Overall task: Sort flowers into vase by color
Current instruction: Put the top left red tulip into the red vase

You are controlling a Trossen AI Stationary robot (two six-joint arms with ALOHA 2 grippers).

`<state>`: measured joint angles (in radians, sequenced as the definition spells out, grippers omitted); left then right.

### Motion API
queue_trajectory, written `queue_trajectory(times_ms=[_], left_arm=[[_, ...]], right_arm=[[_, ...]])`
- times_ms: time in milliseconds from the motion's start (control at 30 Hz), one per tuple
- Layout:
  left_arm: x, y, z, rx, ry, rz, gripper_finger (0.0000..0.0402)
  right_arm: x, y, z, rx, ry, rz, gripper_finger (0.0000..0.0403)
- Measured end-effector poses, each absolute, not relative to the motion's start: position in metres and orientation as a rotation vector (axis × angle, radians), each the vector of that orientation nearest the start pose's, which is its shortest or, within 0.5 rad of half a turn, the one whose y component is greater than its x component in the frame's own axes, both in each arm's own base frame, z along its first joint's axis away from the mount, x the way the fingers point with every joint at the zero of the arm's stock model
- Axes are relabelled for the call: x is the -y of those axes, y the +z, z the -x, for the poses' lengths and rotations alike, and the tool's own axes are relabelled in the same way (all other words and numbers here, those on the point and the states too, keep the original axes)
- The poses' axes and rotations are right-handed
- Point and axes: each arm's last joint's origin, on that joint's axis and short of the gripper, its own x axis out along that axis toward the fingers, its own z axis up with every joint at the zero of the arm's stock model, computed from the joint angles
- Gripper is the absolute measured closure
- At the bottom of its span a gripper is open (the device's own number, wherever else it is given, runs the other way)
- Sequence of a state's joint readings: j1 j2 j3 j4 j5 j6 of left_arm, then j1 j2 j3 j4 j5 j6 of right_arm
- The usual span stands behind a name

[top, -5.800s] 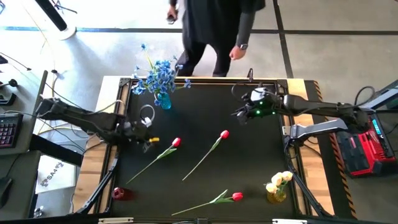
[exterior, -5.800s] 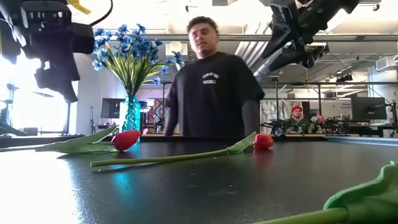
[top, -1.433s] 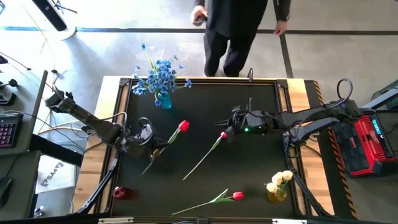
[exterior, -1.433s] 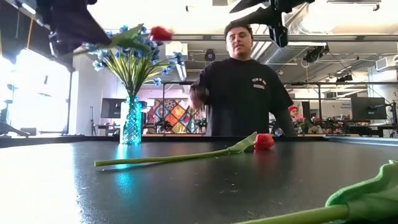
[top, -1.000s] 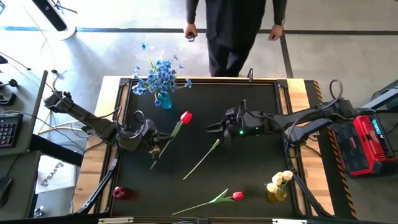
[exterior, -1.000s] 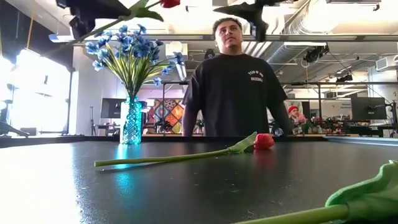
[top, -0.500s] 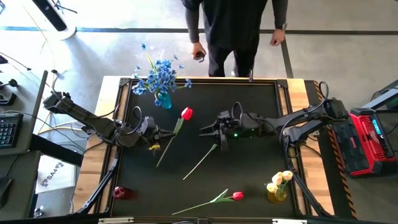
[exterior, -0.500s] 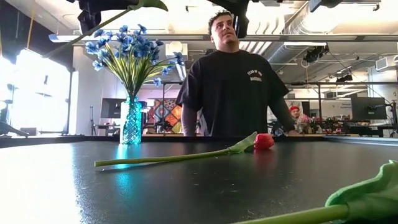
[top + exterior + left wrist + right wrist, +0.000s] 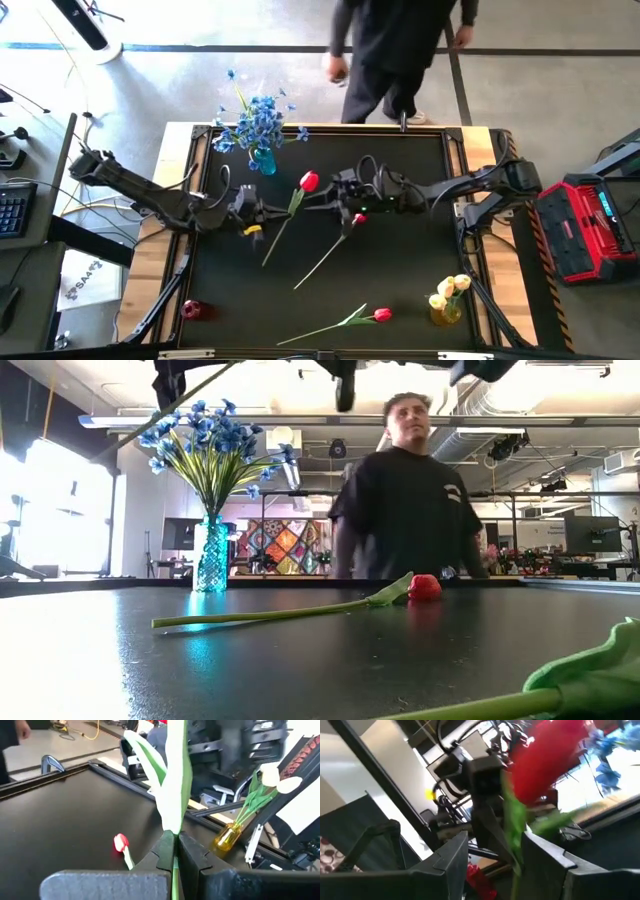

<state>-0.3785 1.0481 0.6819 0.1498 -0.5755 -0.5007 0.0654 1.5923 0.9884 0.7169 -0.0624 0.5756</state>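
Landmark = blue vase (image 9: 264, 160), far-left part of table (image 9: 400, 300), blue sprays (image 9: 258, 118) in it.

L gripper (image 9: 262, 212) sits just in front of blue vase, toward table centre, fingers pinched tight on stem (image 9: 174, 785) of a red tulip (image 9: 308, 181). Wrist view: stem comes up from betw. the closed fingers, leaf off to one side. Stem's long axis runs diagonal: free tail end toward near-left, bloom up and to the right of blue vase, lifted off table.

R gripper (image 9: 322, 197) is right of blue vase, just beside the bloom; jaws part-spread w/ the red head and top of stem betw. them (R wrist view), can't tell if they touch yet. So bloom end points straight at R gripper, L has the stem lower down. Looks like a handover betw. arms; R is nearer the bloom.

2nd tulip (image 9: 359, 217) lies on table just under R gripper, stem running to near-left. 3rd tulip (image 9: 381, 316) lies further front. Red vase (image 9: 190, 310) near-left corner, well in front of blue vase, looks empty. Yellow vase (image 9: 444, 312) w/ yellow tulips (image 9: 452, 288) near-right.

Person (image 9: 400, 45) stands behind far edge.
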Motion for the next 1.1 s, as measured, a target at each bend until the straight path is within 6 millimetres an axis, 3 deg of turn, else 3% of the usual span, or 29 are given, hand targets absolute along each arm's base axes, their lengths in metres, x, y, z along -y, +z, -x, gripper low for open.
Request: queue_trajectory(times_ms=[267,533,800,1100], left_arm=[[0.074,0.276,-0.227,-0.127,0.228,0.410,0.0401],[0.073,0.276,-0.227,-0.130,0.234,0.429,0.0401],[0.073,0.275,-0.227,-0.134,0.237,0.437,0.0386],[0.073,0.271,-0.224,-0.183,0.246,0.422,0.0289]], right_arm=[[-0.028,0.297,-0.381,0.022,0.188,-0.530,0.0253],[-0.028,0.296,-0.382,-0.010,0.154,-0.510,0.0391],[-0.027,0.294,-0.382,-0.035,0.141,-0.498,0.0400],[-0.027,0.292,-0.382,-0.046,0.112,-0.487,0.0403]])
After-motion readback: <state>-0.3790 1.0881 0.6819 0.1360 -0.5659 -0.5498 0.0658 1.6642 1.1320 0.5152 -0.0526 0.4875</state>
